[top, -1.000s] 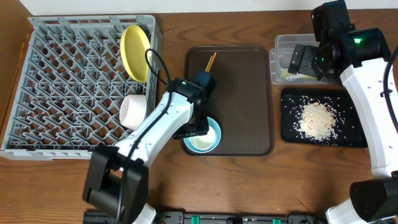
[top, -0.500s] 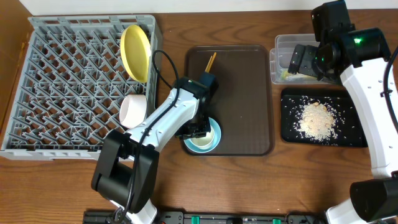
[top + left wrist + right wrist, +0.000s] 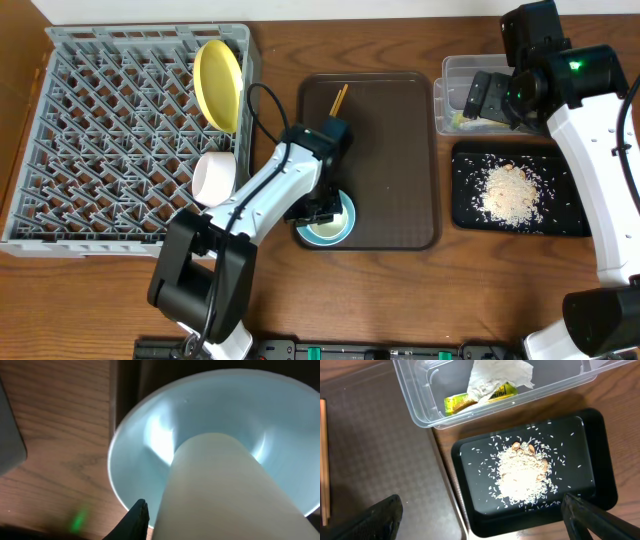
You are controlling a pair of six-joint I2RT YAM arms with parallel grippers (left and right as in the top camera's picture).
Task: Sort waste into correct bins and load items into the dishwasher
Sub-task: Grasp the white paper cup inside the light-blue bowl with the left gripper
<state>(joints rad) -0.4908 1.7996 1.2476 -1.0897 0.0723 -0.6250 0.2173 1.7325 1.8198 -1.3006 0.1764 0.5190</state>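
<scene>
My left gripper reaches down into the light blue bowl on the front left of the brown tray. In the left wrist view the cream cup fills the space between the jaws. One dark fingertip lies against its side; the other finger is hidden. The blue bowl sits under the cup. My right gripper hangs open and empty above the black tray of rice scraps. The clear tub holds the green wrapper and white paper.
The grey rack at the left holds the yellow plate on edge and the white bowl. Chopsticks lie at the back of the brown tray. The clear tub and black tray are on the right.
The left arm shifted slightly right over the blue bowl and its jaws narrowed around the cup. The right arm has not moved.
</scene>
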